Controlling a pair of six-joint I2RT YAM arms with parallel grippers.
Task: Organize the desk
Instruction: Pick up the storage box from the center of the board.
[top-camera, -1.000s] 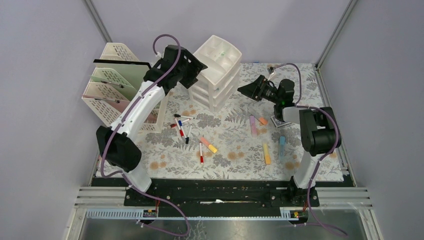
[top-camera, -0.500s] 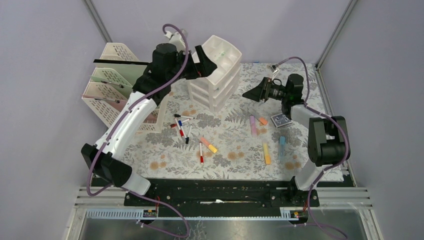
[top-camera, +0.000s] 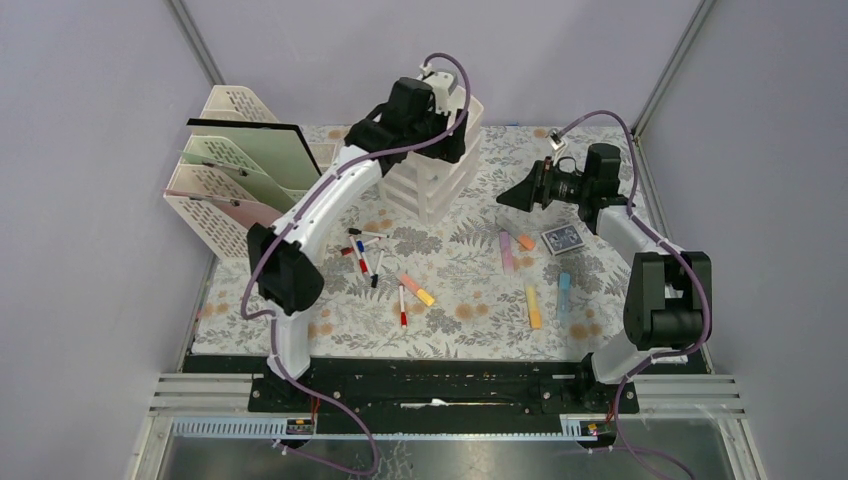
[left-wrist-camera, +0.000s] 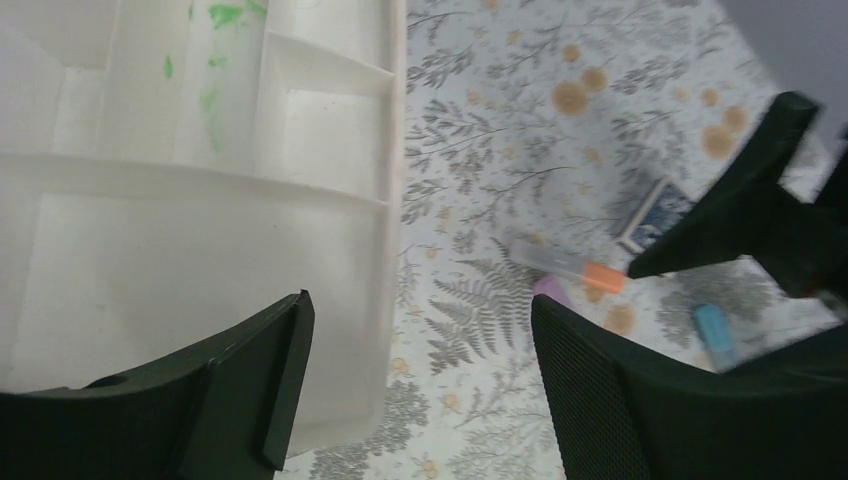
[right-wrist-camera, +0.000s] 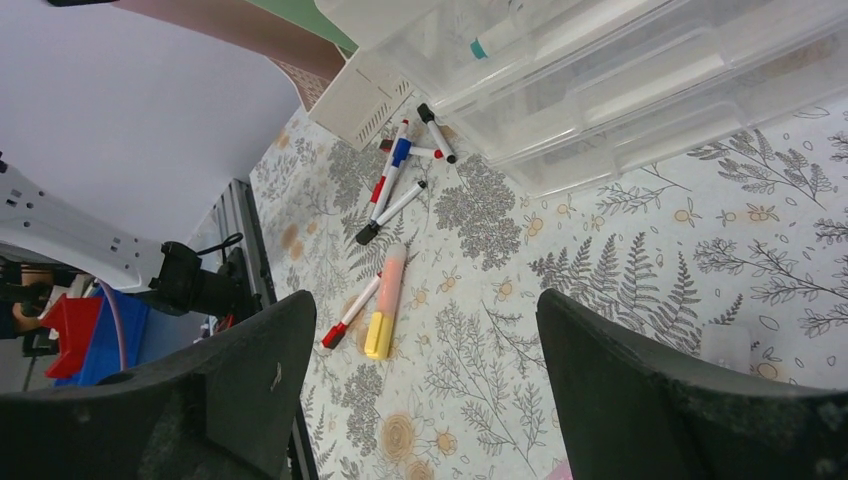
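**Hovering over the drawer unit while pens lie unsorted**

The left end effector (left-wrist-camera: 415, 330) hangs above the white drawer unit (top-camera: 425, 195), fingers spread with nothing between them. Its camera looks down into the unit's divided top tray, where the visible compartments show only green smears. That posture reads as reaching to grip the unit's rim.

The right end effector (right-wrist-camera: 420, 310) is held sideways on the right-arm side of the drawer unit, also spread and empty. Its camera faces the unit's clear drawer fronts and the pens lying before them.

The bench (top-camera: 470, 270), covered in fern-print cloth, carries the drawer unit toward its far edge, where both arms can reach it. A file rack (top-camera: 215, 190) stands near the unit on the left-arm side, with folders leaning in its slots. Loose markers (top-camera: 362, 250) lie heaped just in front of the unit. A yellow-and-orange highlighter (top-camera: 417, 290) lies beyond them, nearer the arms. To the right-arm side, well apart from the unit, are a pink highlighter (top-camera: 506, 250), a deck of cards (top-camera: 562, 238), an orange highlighter (top-camera: 533, 305) and a blue one (top-camera: 565, 290).

Much of the tidying looks undone. The scattered pens probably belong in the unit. Each lies flat, so picking one up calls for a low pinch across a slim barrel that may roll.
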